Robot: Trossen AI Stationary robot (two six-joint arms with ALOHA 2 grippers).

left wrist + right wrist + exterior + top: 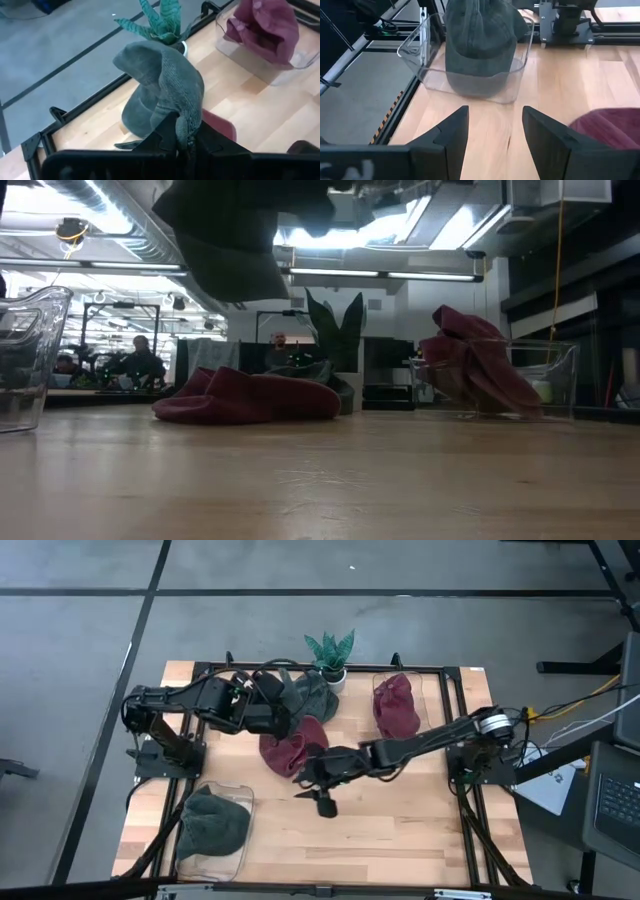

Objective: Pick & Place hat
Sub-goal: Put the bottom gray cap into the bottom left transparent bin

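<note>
Green hat (pixel 165 85) hangs clamped in left pincer (pixel 182 142), raised; right pincer (pixel 318 795) half open, well above table (pixel 400 830).

Both arms are dark, jointed links on black bases. The right arm (pixel 430 744) has a silver ring joint at about three o'clock. The right gripper (pixel 492 135) ends in two flat, wedge-shaped black fingers (pixel 451 131).
</note>
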